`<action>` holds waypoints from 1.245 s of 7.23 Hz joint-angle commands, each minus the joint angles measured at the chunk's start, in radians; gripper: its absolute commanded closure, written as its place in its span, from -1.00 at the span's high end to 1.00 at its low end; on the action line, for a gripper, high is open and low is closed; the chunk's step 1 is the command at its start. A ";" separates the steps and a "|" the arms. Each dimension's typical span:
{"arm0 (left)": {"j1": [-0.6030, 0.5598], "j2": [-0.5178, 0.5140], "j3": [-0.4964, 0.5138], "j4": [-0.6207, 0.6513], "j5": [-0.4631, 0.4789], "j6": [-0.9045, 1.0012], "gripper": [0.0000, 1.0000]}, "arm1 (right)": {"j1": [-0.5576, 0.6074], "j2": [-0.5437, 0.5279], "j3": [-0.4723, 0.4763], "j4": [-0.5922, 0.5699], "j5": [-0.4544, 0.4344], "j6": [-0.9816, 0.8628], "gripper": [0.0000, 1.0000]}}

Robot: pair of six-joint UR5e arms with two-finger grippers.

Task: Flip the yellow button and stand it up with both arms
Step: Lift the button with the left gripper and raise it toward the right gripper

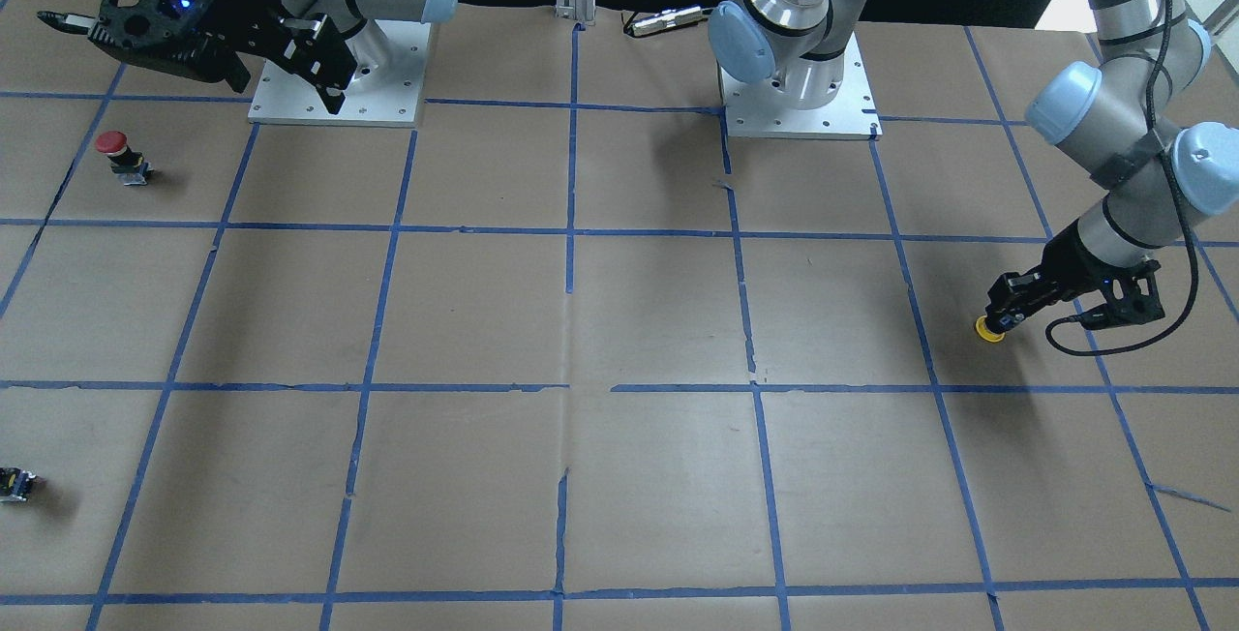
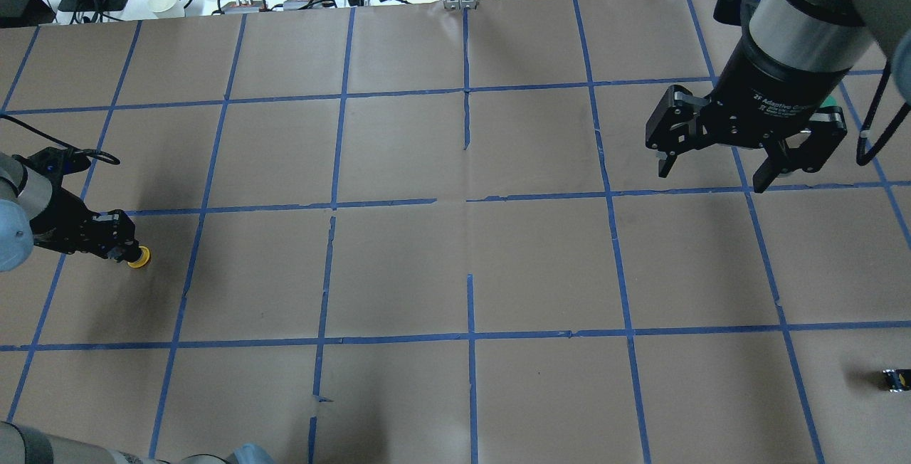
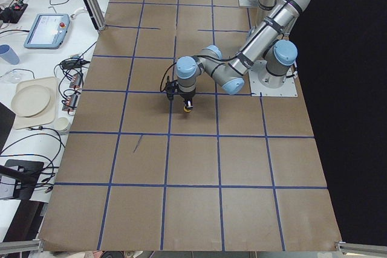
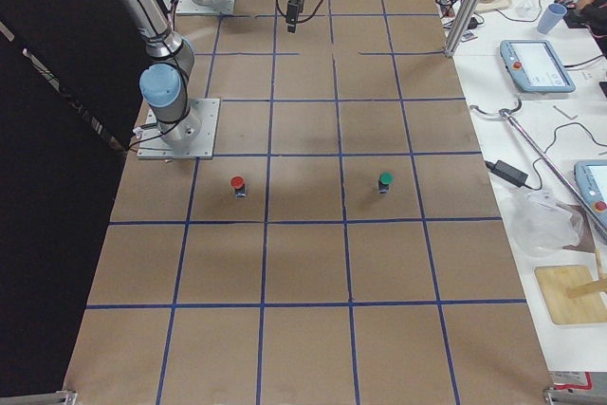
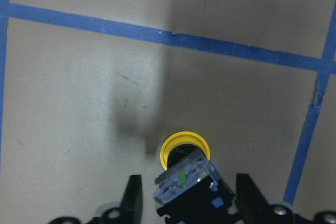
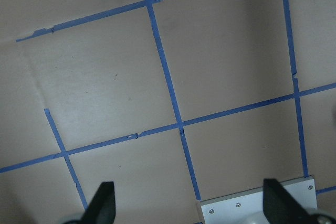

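Yellow button [image 5: 184, 167] sits between the left gripper's [image 5: 190, 182] jaws. Its body lies back toward the wrist and its cap out ahead of the fingertips, low against the paper [image 5: 79, 103], so the long axis runs along the gripper's reach. The jaws are drawn in around the body, with a sliver showing on one side, so you cannot tell whether they clamp. Right gripper [image 2: 712, 176] hangs spread and empty, well apart. Judgement: left arm presents the button, right must cross over.
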State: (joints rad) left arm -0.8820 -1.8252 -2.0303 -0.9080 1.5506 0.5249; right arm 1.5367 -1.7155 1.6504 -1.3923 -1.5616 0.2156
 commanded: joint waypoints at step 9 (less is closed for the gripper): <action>-0.195 0.167 0.382 -0.931 -0.563 0.007 -0.58 | -0.120 0.023 -0.049 0.267 0.554 0.450 1.00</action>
State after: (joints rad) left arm -1.0602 -1.6598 -1.7186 -1.6088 1.1490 0.5371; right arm 1.4789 -1.7002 1.6190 -1.2274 -1.1881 0.5810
